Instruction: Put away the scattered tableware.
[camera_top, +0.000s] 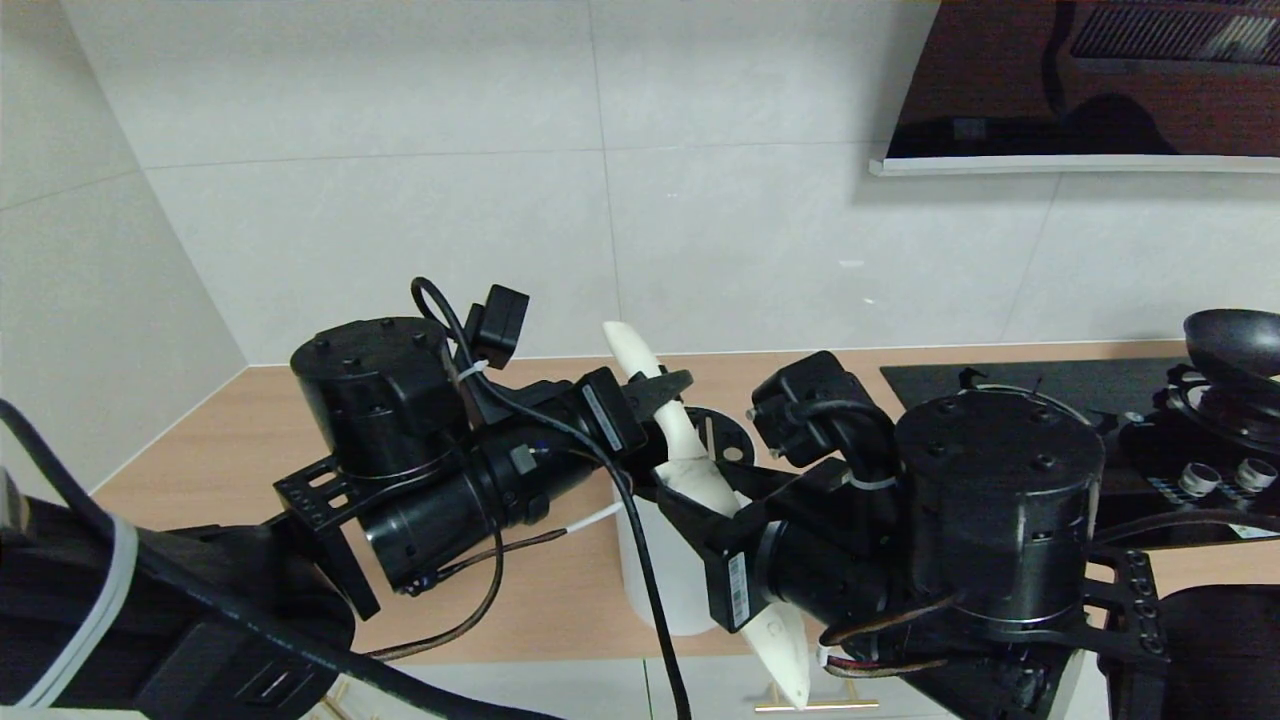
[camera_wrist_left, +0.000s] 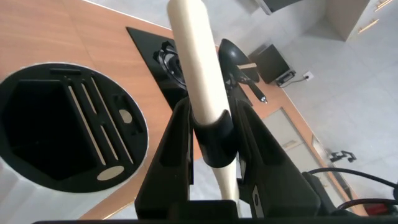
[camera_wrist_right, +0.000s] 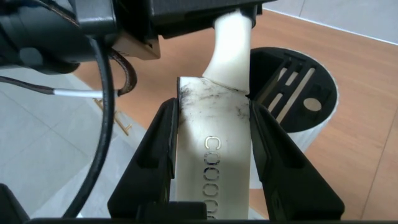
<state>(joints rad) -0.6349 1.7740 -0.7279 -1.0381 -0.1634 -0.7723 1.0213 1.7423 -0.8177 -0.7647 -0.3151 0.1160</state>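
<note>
Both claws hold one white knife (camera_top: 697, 462) in the air, over a white holder (camera_top: 685, 590) with a black slotted top that stands on the wooden surface (camera_top: 240, 430). The left claw (camera_top: 655, 398) is clamped on the round handle. The right claw (camera_top: 722, 505) pinches the flat blade. A black stove (camera_top: 1040, 385) sits to the right.

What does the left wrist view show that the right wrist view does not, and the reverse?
Left wrist view alone: the black cooktop and a dark pan. Right wrist view alone: the cream utensil's wide, scuffed blade between the right gripper's jaws. Both: the utensil's handle, clamped by the left gripper, and the slotted holder.
</note>
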